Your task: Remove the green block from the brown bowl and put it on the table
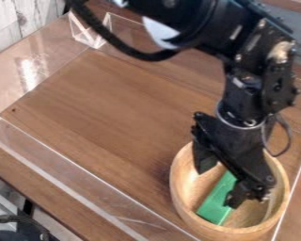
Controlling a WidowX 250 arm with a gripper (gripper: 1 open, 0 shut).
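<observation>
The brown bowl point(188, 193) sits at the lower right of the table point(116, 104). Inside it lies the green block point(221, 204), slanted toward the near rim, its upper end hidden behind the gripper. My black gripper point(231, 181) points straight down into the bowl, directly over the block. Its fingers point(255, 188) stand apart, open, straddling the block's upper part. I cannot tell whether they touch it.
Low clear plastic walls point(65, 184) run along the table's left and front edges. A clear plastic piece point(90, 30) stands at the back left. The arm and its black cable reach in from the top.
</observation>
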